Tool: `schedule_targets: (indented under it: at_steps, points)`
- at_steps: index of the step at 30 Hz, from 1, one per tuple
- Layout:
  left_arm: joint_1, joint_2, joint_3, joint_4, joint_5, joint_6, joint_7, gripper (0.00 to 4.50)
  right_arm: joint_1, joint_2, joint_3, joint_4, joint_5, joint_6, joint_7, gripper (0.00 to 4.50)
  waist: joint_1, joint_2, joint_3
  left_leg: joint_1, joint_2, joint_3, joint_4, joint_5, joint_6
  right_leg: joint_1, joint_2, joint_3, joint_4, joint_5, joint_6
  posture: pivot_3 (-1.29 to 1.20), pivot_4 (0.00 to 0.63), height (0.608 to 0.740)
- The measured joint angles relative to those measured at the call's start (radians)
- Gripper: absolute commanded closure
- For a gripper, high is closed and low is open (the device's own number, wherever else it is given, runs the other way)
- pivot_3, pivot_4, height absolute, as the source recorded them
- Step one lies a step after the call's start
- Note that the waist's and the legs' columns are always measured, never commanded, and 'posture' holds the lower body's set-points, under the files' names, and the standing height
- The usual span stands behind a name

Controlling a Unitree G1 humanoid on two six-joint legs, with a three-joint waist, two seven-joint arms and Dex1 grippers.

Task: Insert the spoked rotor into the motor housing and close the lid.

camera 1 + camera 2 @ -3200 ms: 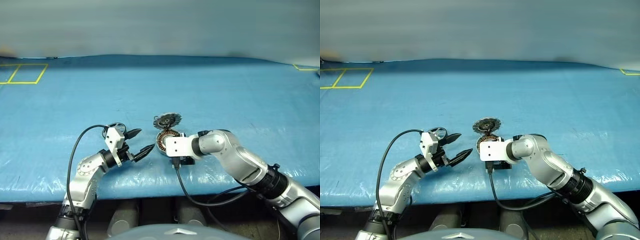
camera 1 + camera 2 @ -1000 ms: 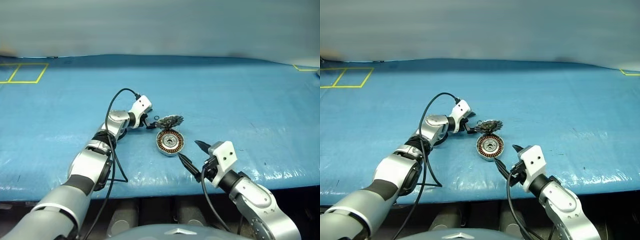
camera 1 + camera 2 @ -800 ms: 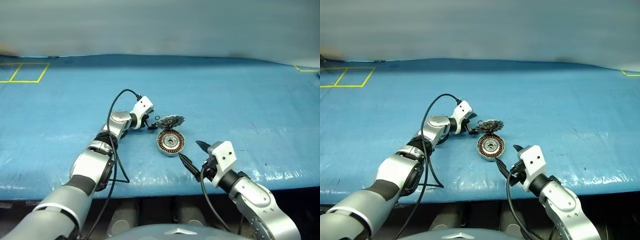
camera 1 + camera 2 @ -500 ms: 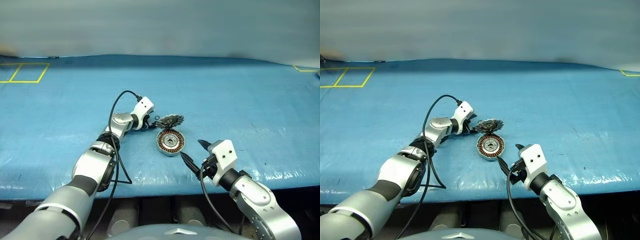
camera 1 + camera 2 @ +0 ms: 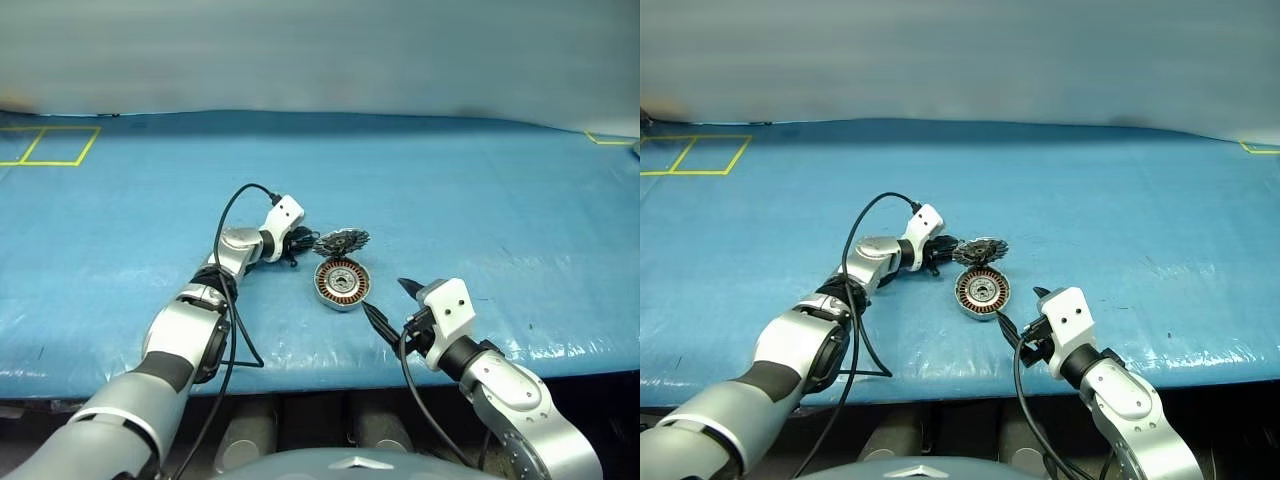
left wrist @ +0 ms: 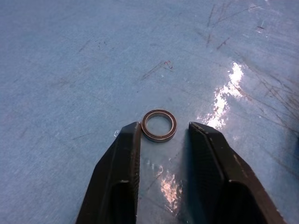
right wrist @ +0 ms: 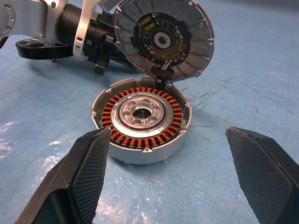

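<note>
copper-coil housing (image 7: pixel 142 119) 1 | lid (image 7: pixel 163 38) 1 | ring (image 6: pixel 159 125) 1 | left fingers (image 6: pixel 126 158) flank ring, right fingers (image 7: pixel 86 163) spread

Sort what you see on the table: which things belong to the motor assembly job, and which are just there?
Belongs to the job: motor housing; lid, standing open at its far edge; small metal ring between the left end effector's fingers.
Just there: yellow tape marks; blue table cover.

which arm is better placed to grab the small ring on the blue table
Left. The left tool already has its fingers on either side of the small ring, low over the table. The right tool stands open facing the motor housing, away from the ring.
</note>
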Motion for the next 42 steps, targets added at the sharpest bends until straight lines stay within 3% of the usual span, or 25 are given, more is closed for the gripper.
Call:
schedule_targets:
  at_steps: [13,22,33,38,42]
  points:
    - [0.014,0.011,0.021,-0.004,-0.001,-0.014,-0.006,3.39,-0.007,-0.001,0.008,0.005,-0.007,0.018,-0.005,0.36,-0.002,0.000,0.000,0.000,0.000,0.000,0.000,0.000,0.000,0.000,0.000,0.000,0.000,0.000,0.000,0.00,0.150,0.740]
    - [0.139,0.102,0.069,-0.171,-0.068,-0.080,-0.169,3.39,-0.030,0.015,0.003,0.019,0.020,0.011,0.009,0.36,-0.001,0.000,0.000,-0.001,0.000,0.000,0.000,0.000,0.000,-0.002,-0.001,0.001,0.000,0.000,-0.001,0.00,0.150,0.740]
    - [0.396,0.218,0.106,-0.830,-0.285,0.164,-0.318,3.39,-0.081,0.007,0.007,0.085,0.041,-0.006,0.062,0.36,-0.004,0.002,0.000,-0.001,0.001,0.001,0.000,-0.001,0.001,-0.003,-0.001,0.002,0.000,-0.002,-0.007,0.00,0.150,0.740]
    - [0.536,0.302,0.052,-1.115,-0.350,0.323,-0.377,3.39,-0.097,0.004,0.009,0.103,0.046,-0.009,0.078,0.36,-0.002,0.002,0.000,-0.001,0.001,0.001,-0.001,-0.001,0.001,-0.003,-0.001,0.002,0.000,-0.003,-0.008,0.00,0.150,0.740]
    - [0.606,0.343,0.002,-1.228,-0.360,0.373,-0.395,3.39,-0.097,-0.001,0.007,0.108,0.054,-0.010,0.086,0.36,0.001,0.003,0.000,-0.001,0.001,0.001,0.000,-0.001,0.000,-0.003,-0.002,0.002,-0.001,-0.003,-0.009,0.00,0.150,0.740]
